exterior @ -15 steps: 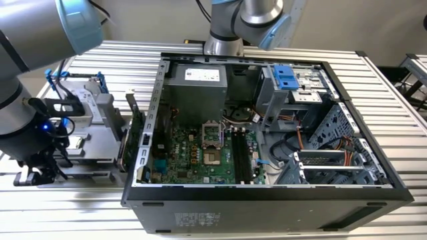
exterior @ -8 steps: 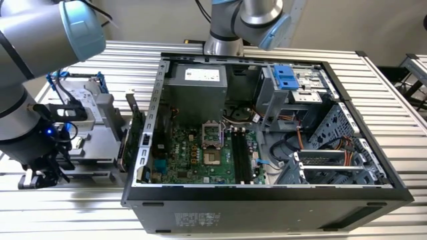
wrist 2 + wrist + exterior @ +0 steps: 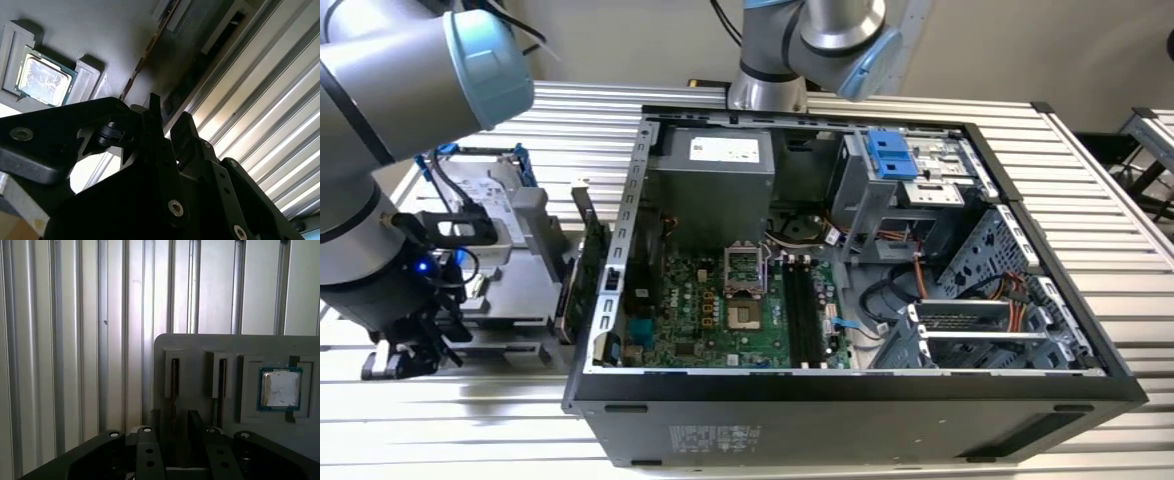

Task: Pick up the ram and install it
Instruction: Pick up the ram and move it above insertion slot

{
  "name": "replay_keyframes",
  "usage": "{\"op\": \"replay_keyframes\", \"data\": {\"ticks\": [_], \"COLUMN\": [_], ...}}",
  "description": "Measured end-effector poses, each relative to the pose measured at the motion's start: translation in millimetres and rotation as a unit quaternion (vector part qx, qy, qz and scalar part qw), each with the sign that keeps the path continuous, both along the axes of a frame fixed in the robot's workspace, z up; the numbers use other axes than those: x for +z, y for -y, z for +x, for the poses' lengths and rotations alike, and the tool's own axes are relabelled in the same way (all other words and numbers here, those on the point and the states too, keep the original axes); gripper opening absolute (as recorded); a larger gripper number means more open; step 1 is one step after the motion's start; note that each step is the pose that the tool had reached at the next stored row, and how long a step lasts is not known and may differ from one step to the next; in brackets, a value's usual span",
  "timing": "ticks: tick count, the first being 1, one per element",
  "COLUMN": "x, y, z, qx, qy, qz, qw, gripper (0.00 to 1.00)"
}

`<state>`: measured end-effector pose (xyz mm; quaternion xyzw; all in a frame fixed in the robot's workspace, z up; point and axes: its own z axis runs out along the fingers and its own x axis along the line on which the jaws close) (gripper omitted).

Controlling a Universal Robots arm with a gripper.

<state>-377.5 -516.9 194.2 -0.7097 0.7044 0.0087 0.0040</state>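
End effector jaws apart, by ram edge-on in grey holder, ram mostly hidden

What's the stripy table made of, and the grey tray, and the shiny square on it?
The table looks like bare metal, probably aluminium: silvery ribs with bright glints. The grey tray seems matte plastic, dull and even. The shiny square looks like a metal lid on a green board.

Hand near grey tray
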Motion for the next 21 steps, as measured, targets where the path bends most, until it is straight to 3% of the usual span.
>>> {"op": "replay_keyframes", "data": {"ticks": [4,7,11,19,20,21], "x": [-0.8,-1.0,-1.3,-1.4,-1.4,-1.4], "y": [-3.9,-4.0,-0.3,0.3,0.4,0.4], "z": [-0.1,0.0,-0.1,-0.1,-0.1,-0.1], "qx": [0.0,0.0,0.0,0.0,0.0,0.0], "qy": [0.0,0.0,0.0,0.0,0.0,0.0], "qz": [-0.0001,-0.0002,-0.0002,-0.0002,-0.0002,-0.0002], "qw": [1.0,1.0,1.0,1.0,1.0,1.0], "gripper": [1.0,1.0,1.0,1.0,0.0,0.0]}}
